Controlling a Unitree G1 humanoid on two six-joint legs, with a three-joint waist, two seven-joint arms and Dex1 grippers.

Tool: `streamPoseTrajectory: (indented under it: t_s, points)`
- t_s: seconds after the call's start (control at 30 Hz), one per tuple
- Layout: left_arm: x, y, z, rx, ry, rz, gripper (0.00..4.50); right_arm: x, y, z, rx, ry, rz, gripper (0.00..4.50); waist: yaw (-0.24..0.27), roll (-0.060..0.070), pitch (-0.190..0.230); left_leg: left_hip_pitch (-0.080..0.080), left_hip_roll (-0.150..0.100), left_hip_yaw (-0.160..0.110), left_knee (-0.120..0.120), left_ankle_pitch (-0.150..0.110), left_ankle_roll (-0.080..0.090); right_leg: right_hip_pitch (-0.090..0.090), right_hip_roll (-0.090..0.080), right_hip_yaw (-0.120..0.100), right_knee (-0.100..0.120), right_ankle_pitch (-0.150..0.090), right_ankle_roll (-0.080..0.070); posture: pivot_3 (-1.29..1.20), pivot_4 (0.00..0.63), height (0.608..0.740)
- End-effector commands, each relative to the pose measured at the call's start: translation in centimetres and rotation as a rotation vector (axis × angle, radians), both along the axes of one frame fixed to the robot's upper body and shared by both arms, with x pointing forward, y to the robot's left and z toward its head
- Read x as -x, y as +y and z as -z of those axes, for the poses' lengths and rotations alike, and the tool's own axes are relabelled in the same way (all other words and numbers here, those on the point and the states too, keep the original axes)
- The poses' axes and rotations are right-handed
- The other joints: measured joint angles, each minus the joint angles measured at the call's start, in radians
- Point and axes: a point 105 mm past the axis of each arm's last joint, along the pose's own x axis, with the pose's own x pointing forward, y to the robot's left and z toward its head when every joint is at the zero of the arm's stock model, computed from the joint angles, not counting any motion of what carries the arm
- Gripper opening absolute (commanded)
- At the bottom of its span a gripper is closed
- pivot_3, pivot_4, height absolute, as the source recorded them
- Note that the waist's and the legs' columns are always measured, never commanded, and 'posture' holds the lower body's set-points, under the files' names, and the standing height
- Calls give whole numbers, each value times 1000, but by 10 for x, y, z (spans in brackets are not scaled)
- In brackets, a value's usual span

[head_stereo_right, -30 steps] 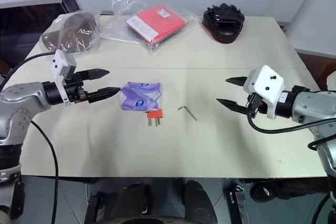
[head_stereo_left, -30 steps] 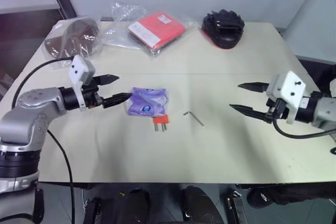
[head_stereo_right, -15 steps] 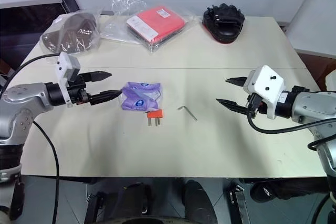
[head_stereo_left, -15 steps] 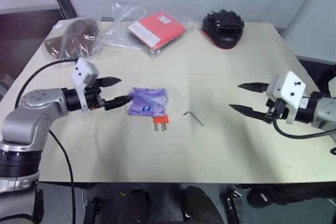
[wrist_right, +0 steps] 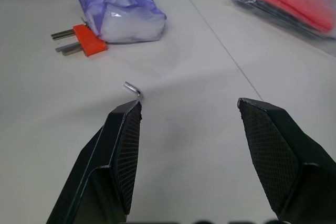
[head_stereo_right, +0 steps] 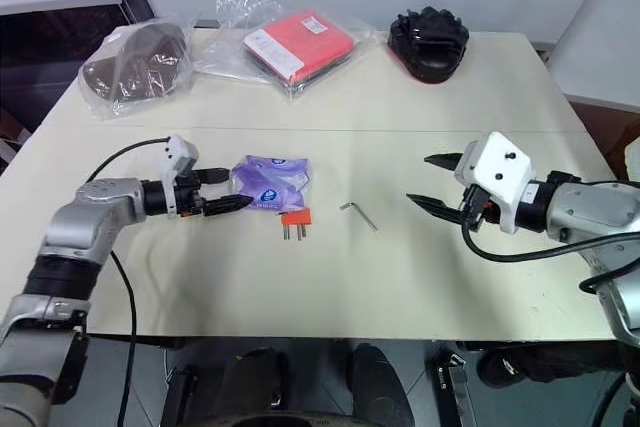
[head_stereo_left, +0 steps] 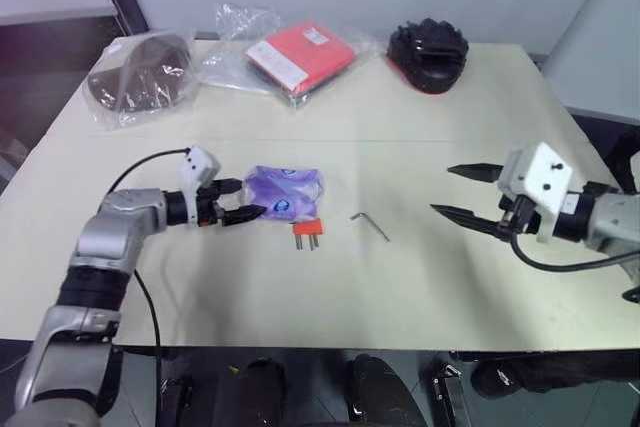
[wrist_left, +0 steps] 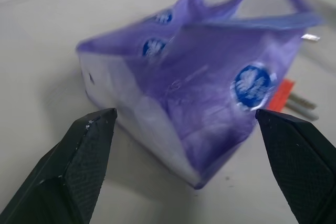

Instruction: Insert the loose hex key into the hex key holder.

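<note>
- The hex key (head_stereo_left: 369,225) lies bare on the desk (head_stereo_left: 300,297), between the two claws, nearer the holder.
- The holder (head_stereo_left: 306,232) touches the purple packet's (head_stereo_left: 284,193) near edge.
- Left claw (head_stereo_left: 236,201), wide open, points at the packet.
- Right claw (head_stereo_left: 458,192), open, empty, well apart from the key.

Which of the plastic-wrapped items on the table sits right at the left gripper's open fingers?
The purple packet, mid-table against the hex key holder; the red packet and brown one lie along the far edge.

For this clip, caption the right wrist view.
Open right gripper faces the loose hex key; hex key holder beyond.
</note>
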Motion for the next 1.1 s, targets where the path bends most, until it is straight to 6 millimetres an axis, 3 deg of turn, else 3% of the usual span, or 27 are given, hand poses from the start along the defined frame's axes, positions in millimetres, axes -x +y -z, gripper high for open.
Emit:
streamPoseTrajectory:
  t_s: [0.03,0.17,0.2,0.27,0.5,0.7,0.8,0.93,1.1]
  points:
    - [-7,-5,1,-25,-33,15,4427,4,2,-11,-11,-58,4,3049,0,0,0,0,0,0,0,0,0,0,0,0,0,0,0,0,150,740]
    - [-13,-8,10,-36,-29,-4,4427,7,3,-9,-16,-59,11,3049,0,0,0,0,0,0,1,0,0,0,0,0,1,0,0,0,150,740]
    - [-14,-7,12,-27,-21,-20,4195,7,3,-9,-17,-60,13,3049,0,0,0,0,0,0,1,0,0,0,0,0,1,0,0,0,150,740]
    - [-14,-6,15,-12,-4,-36,3554,7,3,-10,-18,-63,17,3049,0,1,0,0,0,0,1,0,0,0,0,0,1,0,0,0,150,740]
    - [-15,3,23,62,56,-145,95,6,5,-8,-19,-62,15,3049,-1,0,0,3,0,0,1,0,0,2,0,0,2,0,0,0,150,740]
    - [-12,6,25,118,80,-216,33,5,7,-8,-22,-65,8,3049,-7,1,-1,8,0,0,1,0,0,7,0,0,3,0,0,0,150,740]
    - [-18,17,12,168,21,-328,33,4,9,-6,-29,-65,4,3049,-7,1,-1,8,1,0,1,0,0,6,0,0,3,0,0,0,150,740]
    - [-35,67,-22,274,-123,-725,33,2,16,0,-48,-45,-28,3049,-7,0,0,8,2,-2,1,0,0,6,0,1,3,0,0,0,150,740]
    - [-25,129,-35,304,-227,-1157,33,-4,25,2,-60,-33,-72,3049,-1,0,0,7,2,-2,1,0,0,5,-2,1,3,1,1,0,150,740]
